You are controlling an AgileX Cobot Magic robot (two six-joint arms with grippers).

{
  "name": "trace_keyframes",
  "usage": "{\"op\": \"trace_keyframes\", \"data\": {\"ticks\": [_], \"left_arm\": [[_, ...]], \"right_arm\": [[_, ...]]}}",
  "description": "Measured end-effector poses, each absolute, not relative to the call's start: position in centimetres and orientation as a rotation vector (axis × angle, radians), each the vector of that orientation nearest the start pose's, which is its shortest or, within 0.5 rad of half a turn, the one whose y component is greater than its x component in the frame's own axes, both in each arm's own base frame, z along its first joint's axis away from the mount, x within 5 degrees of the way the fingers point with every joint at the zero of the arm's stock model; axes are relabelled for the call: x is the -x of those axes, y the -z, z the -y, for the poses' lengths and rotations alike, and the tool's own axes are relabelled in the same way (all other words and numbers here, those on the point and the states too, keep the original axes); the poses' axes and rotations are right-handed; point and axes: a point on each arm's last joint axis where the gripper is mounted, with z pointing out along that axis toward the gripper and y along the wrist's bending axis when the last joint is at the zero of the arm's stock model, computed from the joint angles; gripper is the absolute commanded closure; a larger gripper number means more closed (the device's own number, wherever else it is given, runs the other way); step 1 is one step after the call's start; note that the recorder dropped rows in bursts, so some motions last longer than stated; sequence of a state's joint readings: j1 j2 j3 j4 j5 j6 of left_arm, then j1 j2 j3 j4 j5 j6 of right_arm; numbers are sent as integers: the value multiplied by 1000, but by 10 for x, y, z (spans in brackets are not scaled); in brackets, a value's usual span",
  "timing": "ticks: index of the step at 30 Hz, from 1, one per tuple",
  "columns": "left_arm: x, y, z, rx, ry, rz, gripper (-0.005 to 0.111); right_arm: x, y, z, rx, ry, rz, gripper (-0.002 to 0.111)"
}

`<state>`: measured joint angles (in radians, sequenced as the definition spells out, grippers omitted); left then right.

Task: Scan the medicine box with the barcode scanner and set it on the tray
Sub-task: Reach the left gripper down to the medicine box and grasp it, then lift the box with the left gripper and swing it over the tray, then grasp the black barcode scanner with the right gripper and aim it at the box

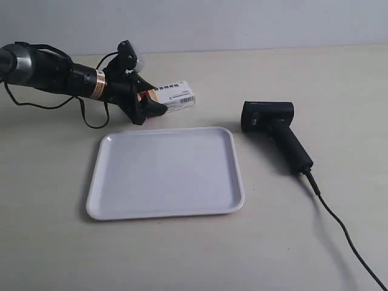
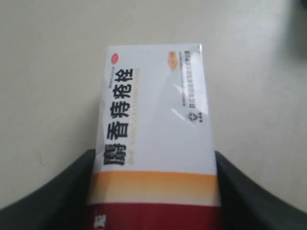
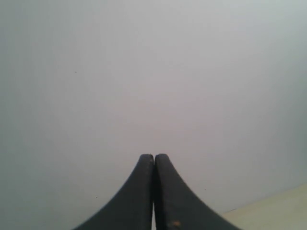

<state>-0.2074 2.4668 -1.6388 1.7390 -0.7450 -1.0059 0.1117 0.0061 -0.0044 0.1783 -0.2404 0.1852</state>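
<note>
The white medicine box [image 1: 176, 96] with its red and orange end sits between the fingers of my left gripper [image 1: 151, 103], just beyond the far edge of the white tray [image 1: 163, 176]. In the left wrist view the box [image 2: 153, 120] fills the gap, both black fingers pressing its sides, and the left gripper [image 2: 154, 154] is shut on it. The black barcode scanner [image 1: 276, 130] lies on the table right of the tray, head toward the box. My right gripper [image 3: 154, 156] is shut on nothing, facing a plain grey wall; it does not show in the exterior view.
The scanner's black cable [image 1: 339, 224] trails toward the near right corner of the table. A loop of the left arm's own cable [image 1: 91, 118] hangs behind the tray's far left corner. The tray holds nothing.
</note>
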Motion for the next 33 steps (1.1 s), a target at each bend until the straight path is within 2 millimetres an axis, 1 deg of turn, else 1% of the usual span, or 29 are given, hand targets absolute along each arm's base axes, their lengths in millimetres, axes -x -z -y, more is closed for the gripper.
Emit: {"op": "trace_keyframes", "data": {"ticks": [1,4,7,10,11,12,14,15,17,19,20,22,25,26,27,28,29,30,32,33], "left_arm": [[-464,-64,160,-1334,597,-1817,107],[-462,-67,161,-1326,634,-1819,105],[-460,-85,163,-1325,691,-1789,105],[-452,-124,163,-1332,778,-1700,105],[-448,-145,161,-1331,809,-1661,105],[-443,-158,160,-1332,828,-1638,105],[-426,-193,156,-1342,844,-1577,105],[-418,-202,154,-1353,840,-1555,105],[-395,-218,150,-1387,814,-1513,105],[-373,-223,147,-1419,800,-1495,105],[-363,-222,145,-1429,804,-1502,106],[-344,-220,143,-1458,803,-1496,106],[-328,-213,141,-1482,814,-1502,106],[-326,-209,140,-1484,819,-1512,106],[-322,-204,140,-1487,827,-1524,106],[-319,-201,139,-1492,827,-1531,106],[-317,-197,138,-1501,827,-1532,106],[-314,-193,138,-1513,824,-1529,106],[-310,-188,136,-1533,804,-1526,106],[-310,-185,136,-1538,788,-1531,106]], "right_arm": [[-52,-236,-2,-191,-381,-1241,108],[-52,-236,-2,-177,-368,-1238,108],[-53,-236,-3,-143,-338,-1245,108],[-62,-239,-5,-138,-323,-1332,108],[-67,-243,-6,-135,-316,-1372,108],[-74,-248,-7,-127,-305,-1420,108],[-91,-253,-9,-124,-289,-1532,108],[-102,-255,-11,-129,-285,-1593,108],[-127,-256,-15,-130,-281,-1729,108],[-151,-250,-24,-105,-294,-1865,107],[-161,-246,-30,-85,-304,-1922,105],[-187,-234,-50,-15,-331,-2056,97],[-223,-207,-82,97,-341,-2227,74],[-233,-202,-92,126,-344,-2252,65],[-244,-190,-101,157,-333,-2301,57],[-254,-185,-108,185,-326,-2317,51],[-261,-177,-113,212,-313,-2340,42],[-271,-167,-118,245,-294,-2370,37],[-284,-154,-124,278,-274,-2401,27],[-291,-146,-128,300,-260,-2419,24]]}}
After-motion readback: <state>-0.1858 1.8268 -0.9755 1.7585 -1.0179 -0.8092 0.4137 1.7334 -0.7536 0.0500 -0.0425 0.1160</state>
